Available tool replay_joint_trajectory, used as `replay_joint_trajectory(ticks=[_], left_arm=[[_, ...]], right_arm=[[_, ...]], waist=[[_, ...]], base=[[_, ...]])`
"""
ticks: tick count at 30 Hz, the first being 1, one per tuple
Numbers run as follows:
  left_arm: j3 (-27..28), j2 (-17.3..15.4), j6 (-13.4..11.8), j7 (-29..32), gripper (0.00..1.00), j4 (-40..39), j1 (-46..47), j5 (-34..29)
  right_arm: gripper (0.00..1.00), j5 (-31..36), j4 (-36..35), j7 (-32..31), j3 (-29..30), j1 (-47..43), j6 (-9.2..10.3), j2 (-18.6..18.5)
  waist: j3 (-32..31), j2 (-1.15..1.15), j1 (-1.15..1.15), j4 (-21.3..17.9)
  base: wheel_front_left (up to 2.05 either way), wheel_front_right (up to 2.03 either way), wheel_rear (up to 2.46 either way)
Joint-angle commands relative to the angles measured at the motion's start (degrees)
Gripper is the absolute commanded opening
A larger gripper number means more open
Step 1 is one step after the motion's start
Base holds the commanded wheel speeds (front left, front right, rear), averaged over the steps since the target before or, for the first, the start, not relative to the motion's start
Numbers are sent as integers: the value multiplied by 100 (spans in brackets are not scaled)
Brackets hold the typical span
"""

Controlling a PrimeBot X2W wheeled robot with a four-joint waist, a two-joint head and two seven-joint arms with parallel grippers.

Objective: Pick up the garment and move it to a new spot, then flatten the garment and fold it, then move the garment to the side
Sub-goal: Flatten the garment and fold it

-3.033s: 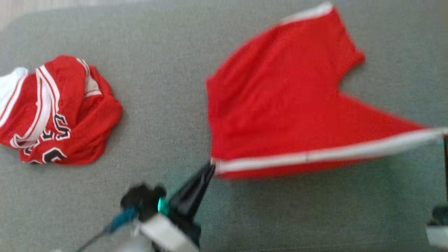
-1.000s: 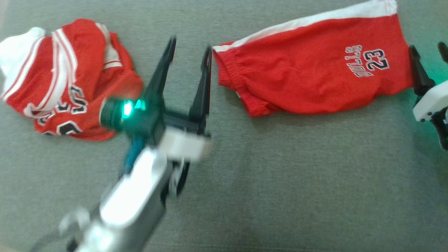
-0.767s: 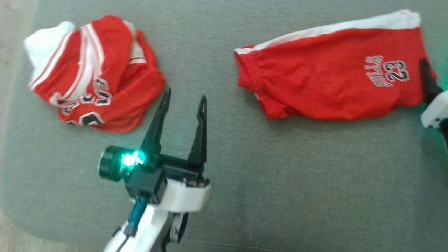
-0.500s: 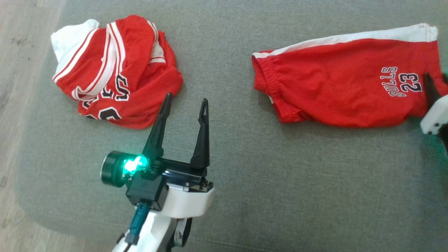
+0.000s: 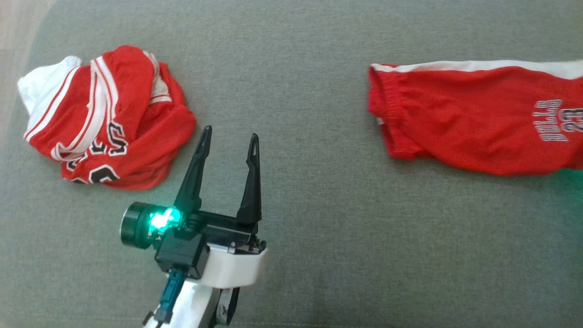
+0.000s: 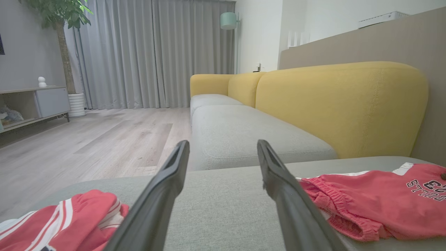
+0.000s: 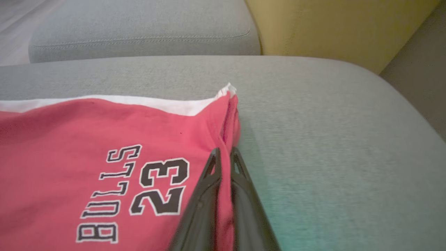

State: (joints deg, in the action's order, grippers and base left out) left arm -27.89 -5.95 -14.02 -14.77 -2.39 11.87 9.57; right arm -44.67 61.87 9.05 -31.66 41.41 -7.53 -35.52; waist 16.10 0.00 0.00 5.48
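Two red garments lie on the grey cushion: folded shorts at the right, a crumpled jersey at the left. The left gripper hovers near the jersey, spread wide and empty. The right gripper is pinched tight on the shorts' hem.

The left gripper is made up of two long black fingers, broad at the base and tapered to narrow tips, with a small slot cut near each tip. They are mounted on a black crossbar. A dark round cylinder and a glowing green light are set beside it. Below, a black block is joined to a glossy white wrist housing, and a teal plug with a thin dark cable is fitted underneath. The right gripper is formed alike in black, with triangular cut-outs near its tips.
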Motion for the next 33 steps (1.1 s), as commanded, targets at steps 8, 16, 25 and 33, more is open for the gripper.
replay_joint_trajectory(ticks=[8,16,25,33], left_arm=[[348,85,186,-22,100,-53,-63,-124],[419,105,306,-23,100,71,-224,-168],[483,168,357,-23,100,136,-390,-163],[618,212,339,-23,100,256,-591,-109]], right_arm=[[0,177,-677,459,-147,174,4,-306],[0,797,-1543,491,-472,328,4,221],[100,1067,-2569,50,-778,-346,4,1387],[100,1830,-2870,580,613,-1134,4,1914]], waist=[[-163,0,0,-74],[-449,0,0,19],[-628,0,0,155],[-1016,0,0,81]], base=[[0,0,0],[0,0,0],[0,0,0],[0,0,0]])
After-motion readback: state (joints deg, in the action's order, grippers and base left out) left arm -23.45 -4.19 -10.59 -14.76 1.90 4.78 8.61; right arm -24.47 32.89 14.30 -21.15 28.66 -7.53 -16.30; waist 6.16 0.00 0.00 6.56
